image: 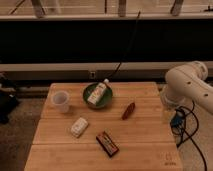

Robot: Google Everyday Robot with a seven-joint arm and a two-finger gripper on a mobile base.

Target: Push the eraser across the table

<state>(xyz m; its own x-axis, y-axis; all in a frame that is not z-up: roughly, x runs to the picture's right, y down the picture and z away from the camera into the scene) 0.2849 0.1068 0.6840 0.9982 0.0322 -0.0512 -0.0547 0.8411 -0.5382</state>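
The eraser [107, 143], a small flat dark block with reddish-orange markings, lies at an angle on the light wooden table [145, 147], near the front edge and a little left of centre. My white arm [189, 84] comes in from the right, beyond the table's right edge. My gripper [168, 111] hangs well above the table beside that right edge, well to the right of the eraser and apart from it.
A clear plastic cup [60, 101] stands at the back left. A green bowl [87, 97] at the back centre holds a white bottle [97, 93]. A slim reddish-brown oblong [128, 110] lies right of centre, and a white block [79, 127] lies left of the eraser. Cables hang at the right.
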